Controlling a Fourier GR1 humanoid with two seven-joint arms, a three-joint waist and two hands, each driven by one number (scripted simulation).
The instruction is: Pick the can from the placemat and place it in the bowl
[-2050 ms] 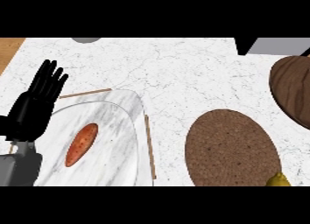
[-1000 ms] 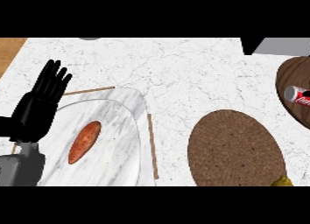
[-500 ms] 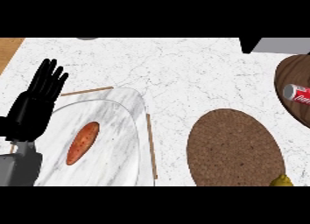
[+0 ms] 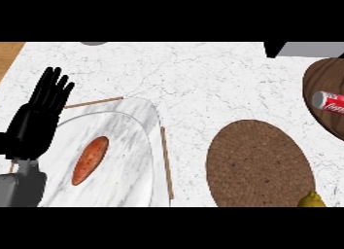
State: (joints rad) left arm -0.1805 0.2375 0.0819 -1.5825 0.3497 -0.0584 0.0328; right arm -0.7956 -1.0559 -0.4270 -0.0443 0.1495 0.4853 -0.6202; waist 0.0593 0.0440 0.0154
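One can (image 4: 338, 103) lies on its side inside the bowl (image 4: 319, 82), far right.
Placemat (image 4: 259, 164) bare; left hand (image 4: 39, 116) rests open at left, fingers straight; right hand unseen.

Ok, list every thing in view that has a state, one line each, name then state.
can: lying on its side inside the bowl, held by no hand.
bowl: upright at the right edge, partly cut off, holding the can.
placemat: flat on the counter, nothing on it.
left hand: open, fingers up, resting at the left edge.
right hand: not in view.
plate: flat, carrying the orange food piece.
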